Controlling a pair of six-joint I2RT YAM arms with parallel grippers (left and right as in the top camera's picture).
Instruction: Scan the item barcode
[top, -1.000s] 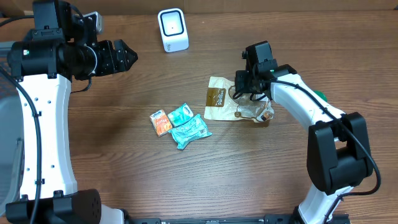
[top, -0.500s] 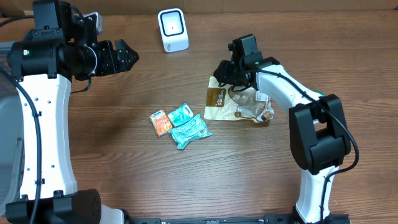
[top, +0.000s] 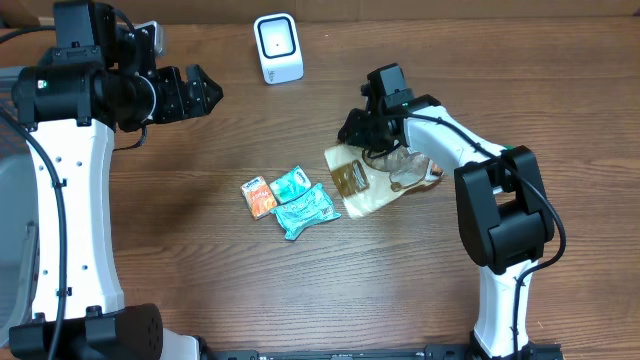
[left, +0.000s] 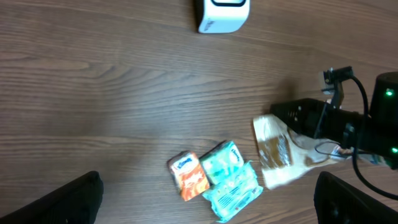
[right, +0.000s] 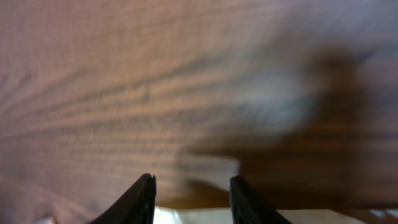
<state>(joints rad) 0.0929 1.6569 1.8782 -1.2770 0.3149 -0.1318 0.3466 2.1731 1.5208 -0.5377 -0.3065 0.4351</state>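
Overhead, the wooden tabletop (top: 200, 270) carries everything. The left pincer (top: 207, 84) hangs wide open and empty above its far left part. The right pincer (top: 352, 130) sits at the upper left corner of the tan pouch (top: 378, 188), right of centre. Its 2 fingers (right: 142, 199) stand partly apart with a pale edge between them, but whether they grip it cannot be told. The white scanner (top: 277, 47) stands at the far edge, well apart from the pouch. 3 small packets lie touching, left of the pouch: 2 teal packets (top: 307, 210) and 1 orange packet (top: 259, 197).
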